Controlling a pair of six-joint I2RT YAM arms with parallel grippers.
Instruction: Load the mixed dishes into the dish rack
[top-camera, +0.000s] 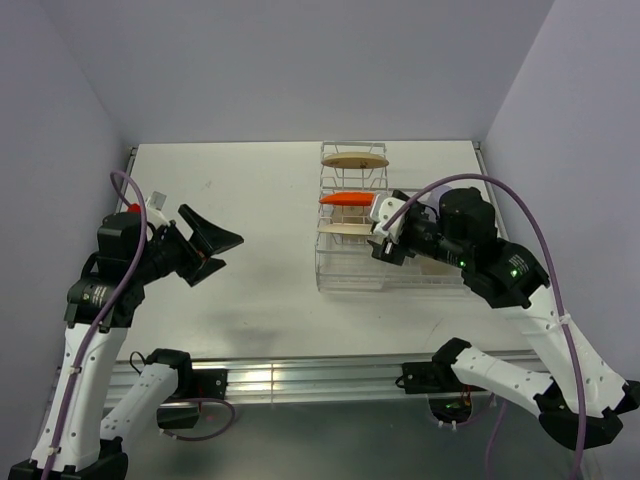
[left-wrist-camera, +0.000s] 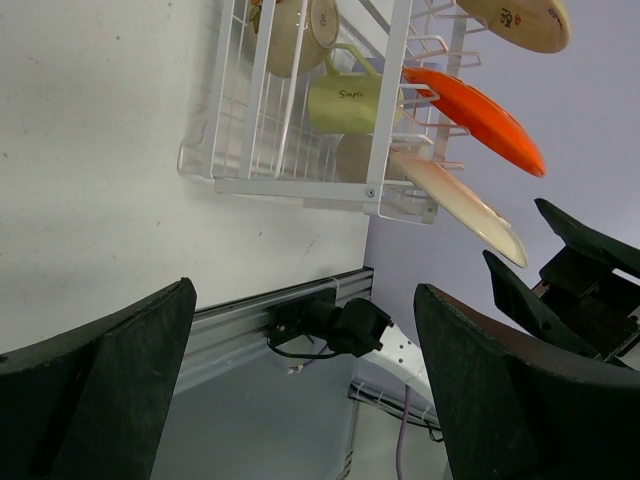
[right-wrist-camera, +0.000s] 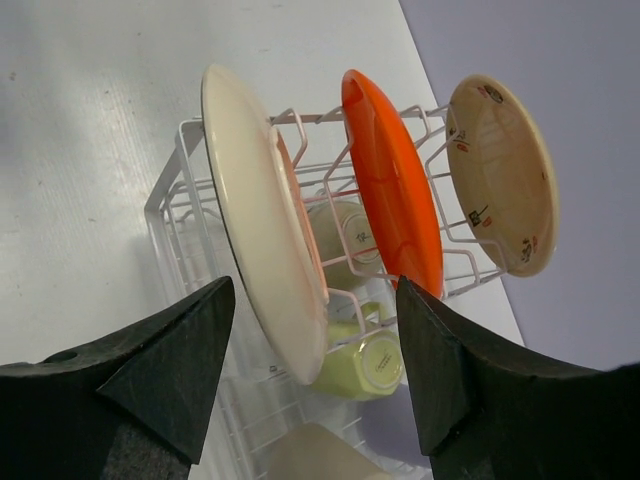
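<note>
Upright in dish rack (left-wrist-camera: 290, 186) slots, wires keeping them apart: cream saucer (right-wrist-camera: 260, 210), orange plate (right-wrist-camera: 390, 190), tan patterned dish (right-wrist-camera: 500, 170) | yellow-green cup (left-wrist-camera: 340, 100) in basket, too deep for slots | right hand (right-wrist-camera: 312, 288) spread, empty, facing saucer | left hand (left-wrist-camera: 305, 292) spread, empty, parked over counter (top-camera: 260, 190)

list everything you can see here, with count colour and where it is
rack: 1, white wire, right side of table
cream plate: 1, cream, upright in rack slot nearest arms
orange plate: 1, orange, middle slot
tan plate: 1, tan with small prints, far slot
green cup: 1, yellow-green, rack basket under plates
cream cups: 2, cream, basket, either side of green cup
table: 1, white
left arm: 1, black and white, jaws open, empty
right arm: 1, black and white, jaws open, empty, at rack
</note>
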